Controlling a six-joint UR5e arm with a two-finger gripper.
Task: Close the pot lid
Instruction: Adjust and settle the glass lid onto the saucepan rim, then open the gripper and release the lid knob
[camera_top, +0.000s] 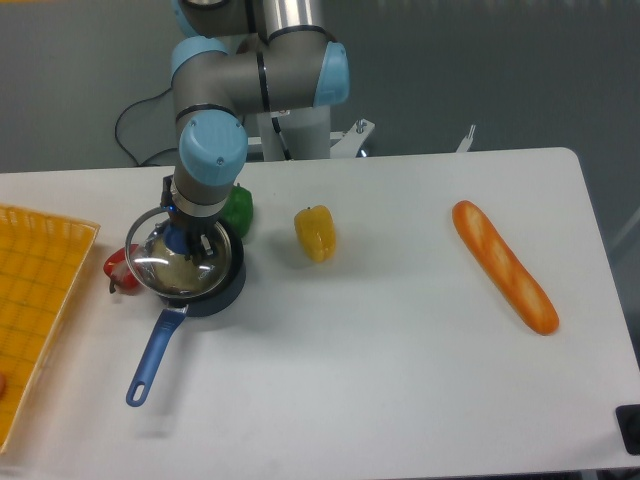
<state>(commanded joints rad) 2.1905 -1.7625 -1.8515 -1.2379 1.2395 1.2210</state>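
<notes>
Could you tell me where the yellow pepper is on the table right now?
The yellow pepper sits left of centre toward the table's far edge, just right of the green pepper and the pot, well left of the baguette.
</notes>
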